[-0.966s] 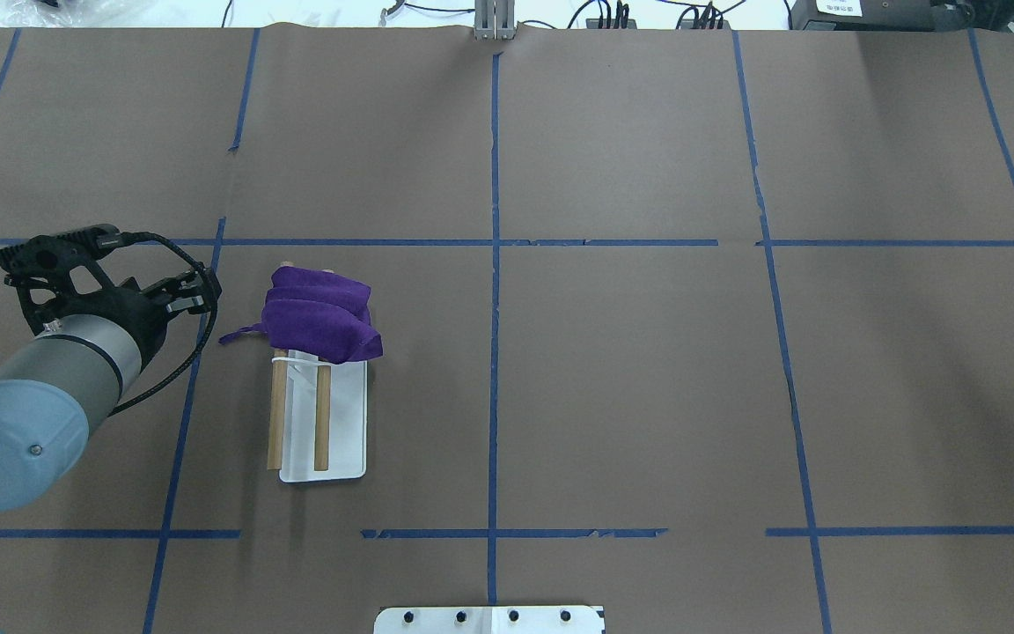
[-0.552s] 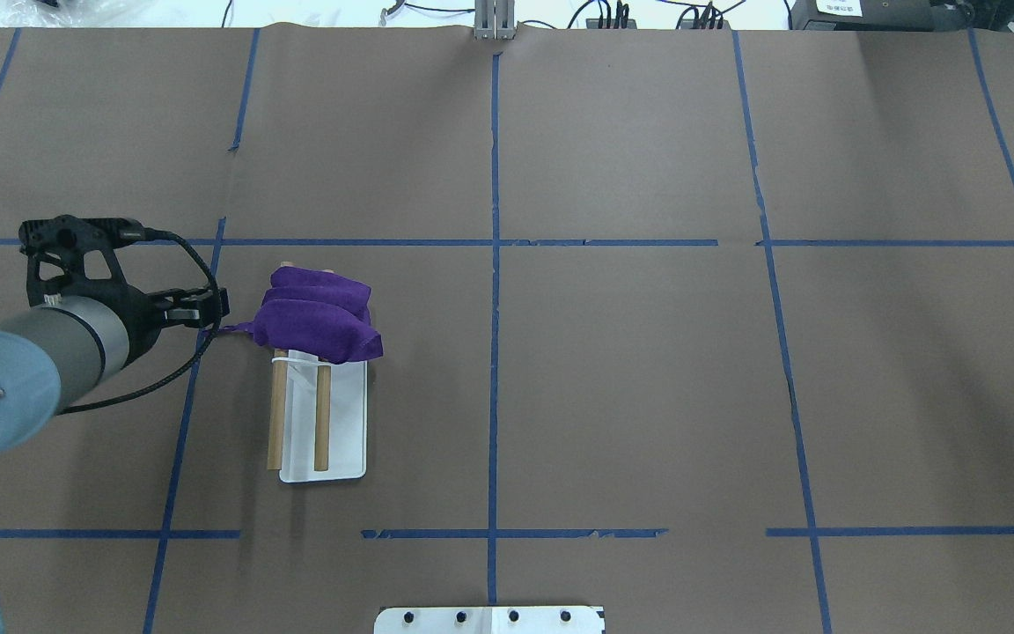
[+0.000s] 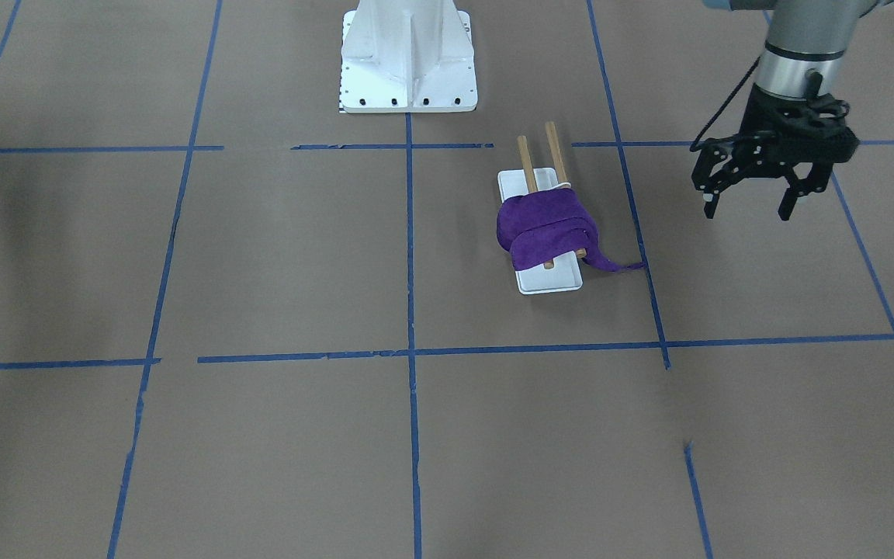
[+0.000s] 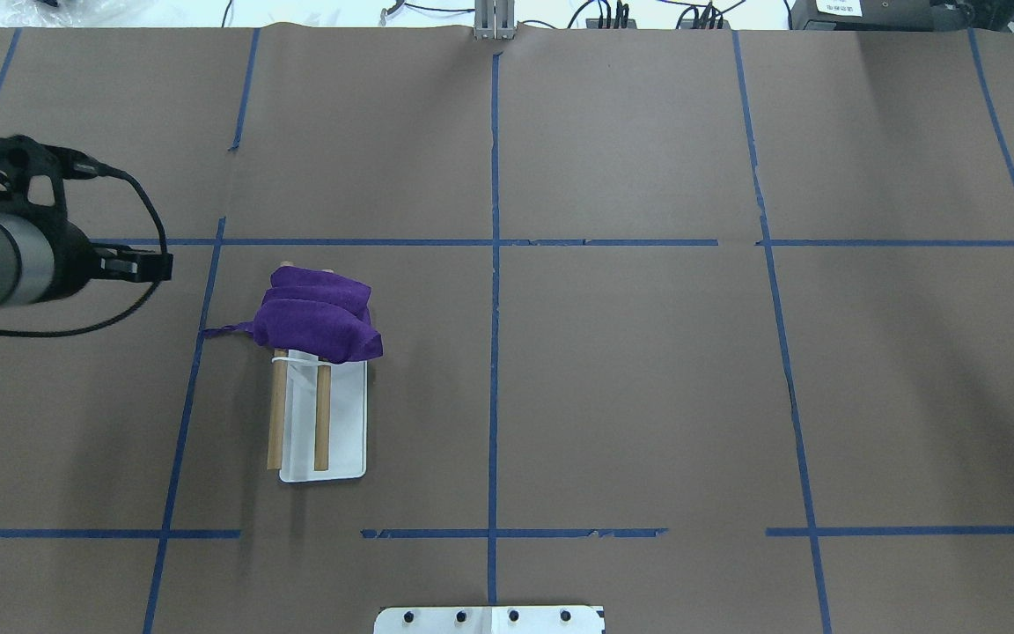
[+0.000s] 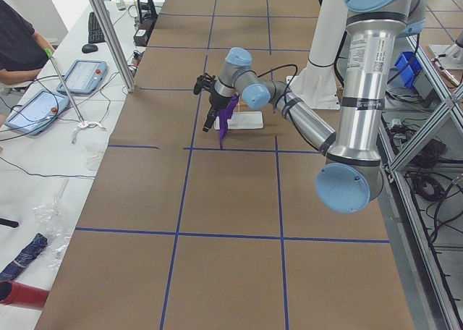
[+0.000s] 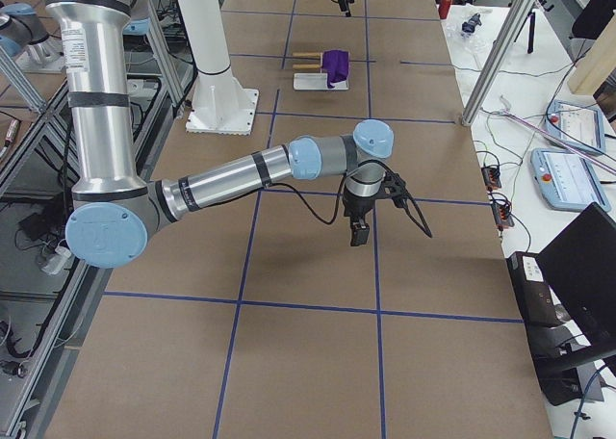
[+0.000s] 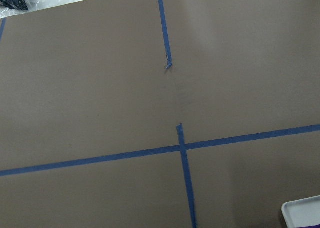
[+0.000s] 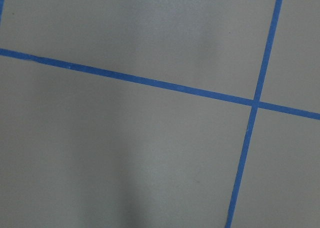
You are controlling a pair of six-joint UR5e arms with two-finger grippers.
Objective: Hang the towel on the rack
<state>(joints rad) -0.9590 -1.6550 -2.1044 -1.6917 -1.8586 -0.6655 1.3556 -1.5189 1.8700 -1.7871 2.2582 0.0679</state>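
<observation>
The purple towel [image 4: 318,317] lies bunched over the far end of the rack's two wooden dowels [image 4: 276,423], above the white tray base [image 4: 345,431]. A thin tail of the towel trails left onto the table. The towel [image 3: 544,225] and the rack's tray [image 3: 548,283] also show in the front view. My left gripper [image 3: 747,211] is open and empty, raised above the table, well apart from the towel on its right in the overhead view [image 4: 157,264]. My right gripper [image 6: 358,235] shows in the right side view, far from the rack. I cannot tell whether it is open or shut.
The table is covered with brown paper [image 4: 630,370] marked by blue tape lines. The white bolted robot pedestal [image 3: 408,54] stands at the robot's edge of the table. A corner of the white tray [image 7: 302,215] shows in the left wrist view.
My left gripper has drawn back from the towel's tail, moving left and away from the rack. The tail now lies stretched a little farther left.
</observation>
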